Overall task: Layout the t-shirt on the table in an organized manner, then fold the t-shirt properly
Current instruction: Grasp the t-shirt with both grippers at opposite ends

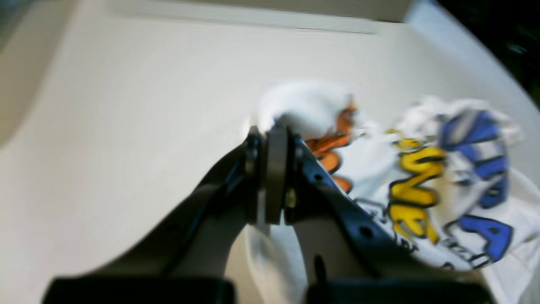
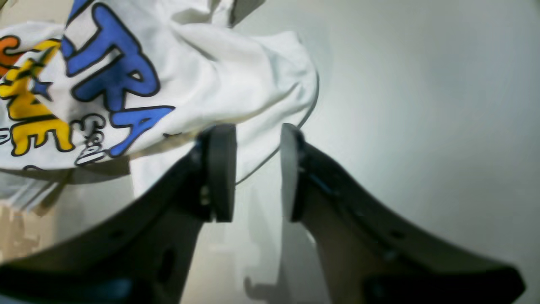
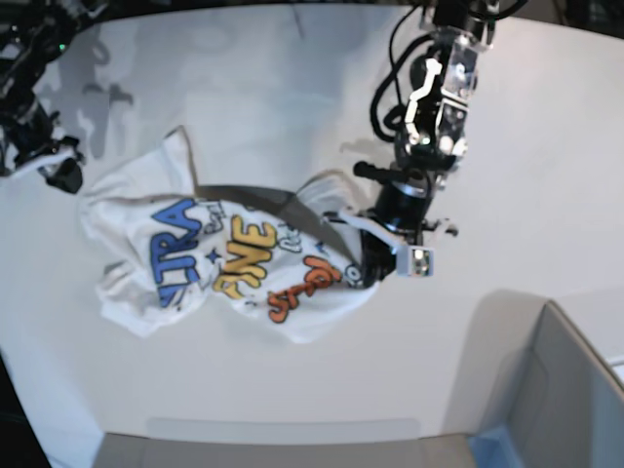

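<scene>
Left black two-fingered gripper (image 1: 272, 139) clenched on a bunched fold of the white cotton t-shirt (image 1: 422, 198) with its cartoon print of blue, yellow and orange-red lettering, pads pressed together with cloth pinched between, just beside the orange-red letters. In the base view, same left gripper (image 3: 366, 261) down at the shirt's edge nearest the orange-red lettering, dark arm rising behind it. Right black gripper (image 2: 257, 169) released, pads apart with a clear gap, nothing between them; white hem of the t-shirt (image 2: 236, 84) just beyond the fingertips, blue lettering off to one side. From the base view, right gripper (image 3: 60, 168) beside the shirt's far corner, near the blue letters. T-shirt (image 3: 234, 258) crumpled and print-up on the large smooth white tabletop (image 3: 292, 97), one sleeve sticking upward, creases throughout. Grey box with a blue corner (image 3: 546, 409) well apart at the table's near edge.
</scene>
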Robot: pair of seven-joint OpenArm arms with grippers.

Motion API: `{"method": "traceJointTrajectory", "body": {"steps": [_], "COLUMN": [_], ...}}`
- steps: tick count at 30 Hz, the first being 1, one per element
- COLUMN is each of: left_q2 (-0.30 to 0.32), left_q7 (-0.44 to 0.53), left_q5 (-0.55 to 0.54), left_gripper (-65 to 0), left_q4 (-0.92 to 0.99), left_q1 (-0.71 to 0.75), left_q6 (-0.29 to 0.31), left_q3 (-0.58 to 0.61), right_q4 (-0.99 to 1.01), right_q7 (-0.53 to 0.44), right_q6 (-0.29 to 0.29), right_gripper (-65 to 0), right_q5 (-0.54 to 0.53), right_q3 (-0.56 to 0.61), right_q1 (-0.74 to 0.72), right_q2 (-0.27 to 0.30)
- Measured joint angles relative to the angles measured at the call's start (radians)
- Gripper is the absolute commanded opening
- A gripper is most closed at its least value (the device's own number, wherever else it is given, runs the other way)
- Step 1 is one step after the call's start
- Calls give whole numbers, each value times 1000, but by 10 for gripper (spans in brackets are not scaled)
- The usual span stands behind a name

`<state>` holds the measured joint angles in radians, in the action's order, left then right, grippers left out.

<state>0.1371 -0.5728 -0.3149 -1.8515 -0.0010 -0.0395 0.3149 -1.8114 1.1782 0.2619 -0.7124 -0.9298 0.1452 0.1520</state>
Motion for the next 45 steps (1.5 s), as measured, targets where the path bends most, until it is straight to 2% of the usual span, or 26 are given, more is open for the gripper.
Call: {"method": "traceJointTrajectory", "body": {"steps": [4, 7, 11, 15, 17, 20, 23, 25, 27, 30, 36, 42, 45], "left_q2": [-4, -6, -1, -5, -4, -4, -3, 34, 58, 62, 60, 60, 60], "left_q7": [0, 2, -3, 1, 0, 1, 0, 1, 1, 3, 4, 4, 4], "left_q5": [-1, 0, 0, -1, 0, 0, 0, 0, -2, 0, -1, 0, -1], "left_gripper": [-650, -650, -650, -650, -650, -650, -650, -650, -650, -650, -650, -650, -650], "left_q4": [-10, -10, -10, -10, -10, -10, -10, -10, -10, -10, -10, -10, -10], "left_q1": [20, 21, 45, 39, 40, 40, 40, 40, 42, 51, 60, 60, 60], "left_q6": [8, 13, 3, 10, 10, 10, 10, 11, 10, 8, 10, 10, 10], "left_q3": [-5, -5, -8, -7, -8, -8, -6, 5, 3, 1, 3, -1, -1], "right_q4": [137, 210, 233, 252, 272, 274, 206, 124, 45, -31, 29, 36, 36], "right_q7": [-4, -7, -8, -77, -71, -73, -71, -63, -58, -76, -69, -63, -63], "right_q6": [0, 0, 0, -2, -3, -4, -79, -124, -161, -196, -218, -218, -219], "right_gripper": [-415, -415, -415, -415, -415, -415, -415, -415, -415, -415, -415, -415, -415], "right_q5": [11, 8, 6, 7, 7, 7, 7, 13, 14, 5, 12, 4, 9], "right_q3": [26, 96, 198, 267, 286, 274, 214, 179, 164, 143, 120, 111, 69], "right_q1": [-44, -58, -59, -60, -64, -60, -24, 11, 37, 51, 57, 77, 83], "right_q2": [20, 25, 24, 15, 1, -33, -105, -157, -179, -204, -220, -270, -266]}}
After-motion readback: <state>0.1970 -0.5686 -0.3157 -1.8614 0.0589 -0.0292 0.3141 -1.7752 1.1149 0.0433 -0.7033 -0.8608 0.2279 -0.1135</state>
